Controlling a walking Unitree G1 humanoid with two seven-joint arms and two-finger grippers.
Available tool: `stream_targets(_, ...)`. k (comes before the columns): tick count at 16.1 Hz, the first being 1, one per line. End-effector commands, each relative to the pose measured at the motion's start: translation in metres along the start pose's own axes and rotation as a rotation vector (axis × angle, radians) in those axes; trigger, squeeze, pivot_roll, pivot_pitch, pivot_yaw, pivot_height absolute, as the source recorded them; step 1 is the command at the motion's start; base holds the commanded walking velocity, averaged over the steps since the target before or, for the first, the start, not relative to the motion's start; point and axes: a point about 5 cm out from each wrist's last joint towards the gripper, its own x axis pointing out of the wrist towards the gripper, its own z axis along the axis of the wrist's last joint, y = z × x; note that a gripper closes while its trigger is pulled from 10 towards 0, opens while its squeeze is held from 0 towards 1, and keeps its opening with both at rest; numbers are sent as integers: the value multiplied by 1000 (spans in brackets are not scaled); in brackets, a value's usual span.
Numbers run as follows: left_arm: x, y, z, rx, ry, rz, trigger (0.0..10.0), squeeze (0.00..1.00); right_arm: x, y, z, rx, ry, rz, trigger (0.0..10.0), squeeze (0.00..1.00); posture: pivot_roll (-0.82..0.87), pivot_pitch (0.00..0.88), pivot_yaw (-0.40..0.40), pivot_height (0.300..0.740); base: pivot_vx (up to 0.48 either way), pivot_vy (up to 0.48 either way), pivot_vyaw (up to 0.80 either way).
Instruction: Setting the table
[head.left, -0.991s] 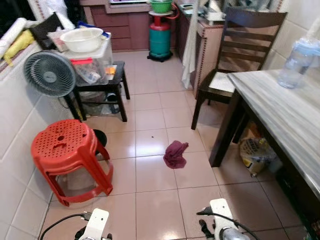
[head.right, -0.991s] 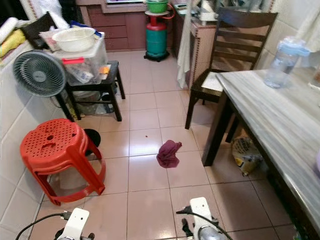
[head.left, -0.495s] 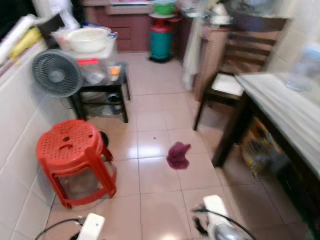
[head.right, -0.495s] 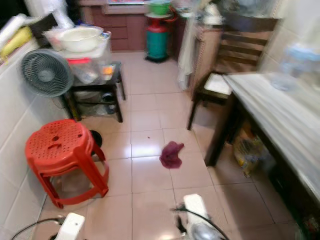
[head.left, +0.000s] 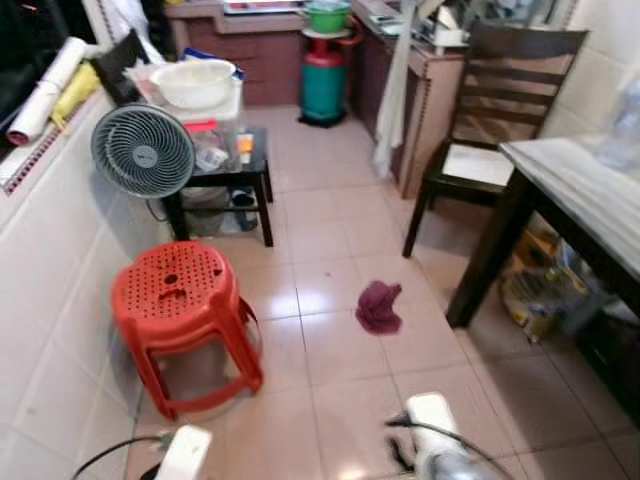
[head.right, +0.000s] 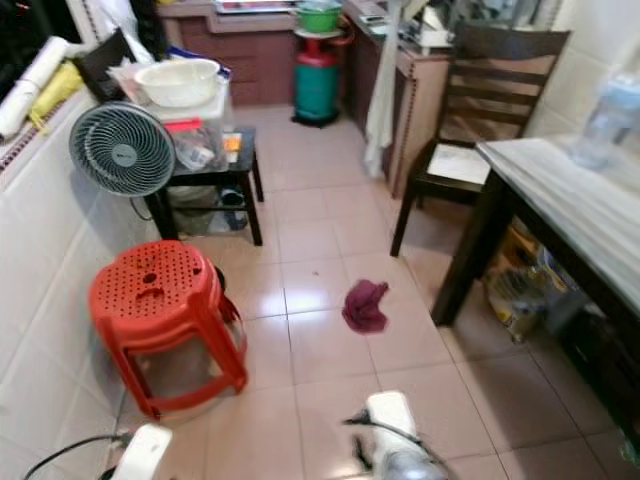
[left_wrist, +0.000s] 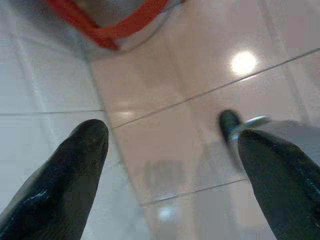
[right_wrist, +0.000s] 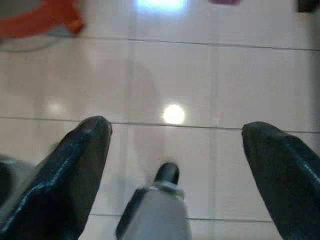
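The grey-topped dining table (head.left: 585, 200) stands at the right on dark legs. A clear water bottle (head.right: 603, 122) rests on it near the wall. A dark wooden chair (head.left: 480, 120) sits at the table's far end. Both arms hang low at the bottom edge, the left arm (head.left: 185, 452) and the right arm (head.left: 432, 450). My left gripper (left_wrist: 172, 137) is open over bare floor tiles, beside the red stool's foot (left_wrist: 120, 25). My right gripper (right_wrist: 176, 127) is open over the tiles too, holding nothing.
A red plastic stool (head.left: 180, 300) stands on the left by the tiled wall. Behind it are a fan (head.left: 143, 152) and a black side table carrying a white bowl (head.left: 195, 82). A maroon cloth (head.left: 379, 305) lies mid-floor. Bags (head.left: 545, 290) sit under the table; a green gas cylinder (head.left: 324, 80) stands far back.
The whole picture has shifted to the right, so the camera has turned left; the table now reaches less far into view. Both arms still hang low with open fingers.
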Motion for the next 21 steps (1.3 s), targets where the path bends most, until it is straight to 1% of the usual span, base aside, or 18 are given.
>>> stream_targets(1,1,-4,10,-33,-34,-18,10000,0,-1,-13,0,-11,-2,-29,10000,0,-115,0,23,740,0,0,525)
stream_targets(3,1,-5,11,-43,-38,-31,10000,0,-1,-13,-1,-20,-3,-34,10000,0,-120,0,22,740,0,0,638)
stream_targets(9,2,-8,13,-28,-41,-60,10000,0,-1,-15,1,-18,-10,-37,10000,0,-133,0,24,740,0,0,747)
stream_targets(13,1,-9,10,-32,-31,-76,10000,0,-1,-16,1,-5,-11,-41,10000,0,-131,0,23,740,0,0,0)
stream_targets(15,1,-9,10,-49,-27,-78,10000,0,-2,-16,0,4,-9,-42,10000,0,-130,0,21,740,0,0,0)
stream_targets(16,1,-10,10,-71,-27,-78,10000,0,-2,-17,0,8,-9,-45,10000,0,-129,0,19,740,0,0,0)
stream_targets(17,2,-10,11,-126,-31,-81,10000,0,-2,-18,0,12,-8,-49,10000,0,-129,0,15,740,0,0,0)
stream_targets(18,2,-11,12,-144,-34,-83,10000,0,-2,-18,0,8,-7,-49,10000,0,-129,0,14,740,0,0,0)
stream_targets(21,2,-12,15,-151,-44,-96,10000,0,-2,-18,1,-5,-5,-47,10000,0,-125,0,10,740,80,0,0)
